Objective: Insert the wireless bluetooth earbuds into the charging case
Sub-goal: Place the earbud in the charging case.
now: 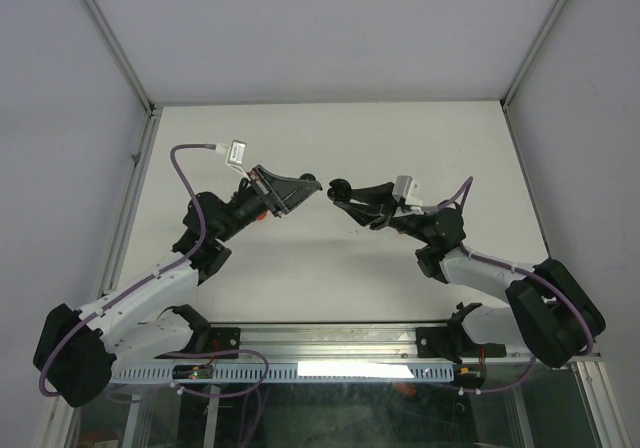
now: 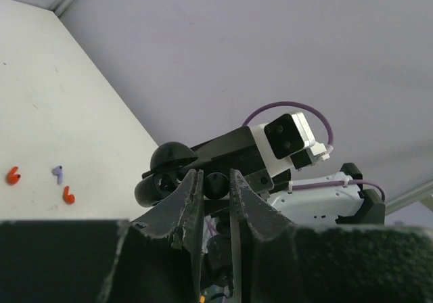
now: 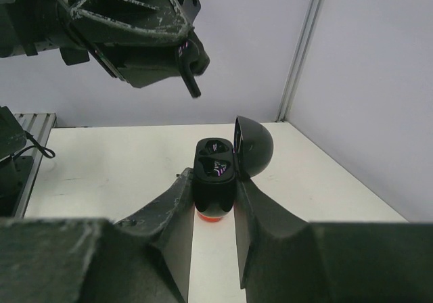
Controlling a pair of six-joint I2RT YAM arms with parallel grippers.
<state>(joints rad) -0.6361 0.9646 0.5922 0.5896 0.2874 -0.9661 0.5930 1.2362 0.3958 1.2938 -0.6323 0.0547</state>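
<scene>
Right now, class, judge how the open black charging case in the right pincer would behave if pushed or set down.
The charging case looks rigid, probably hard plastic, so the right pincer likely won't deform it. Its rounded, smooth shell may slip or twist in the grip. With the lid hinged open sideways, it would probably tip if set down.

The booth I watched was plain and evenly lit.
A pale table (image 1: 400,128) met grey-white walls (image 1: 330,28); aluminium posts (image 1: 106,28) marked the corners.

Left arm (image 1: 150,293): raised, reaching inward
Left gripper (image 1: 306,181): pinched closed
Right arm (image 1: 480,268): raised, reaching inward
Right gripper (image 1: 340,190): clamped, narrowly parted
</scene>
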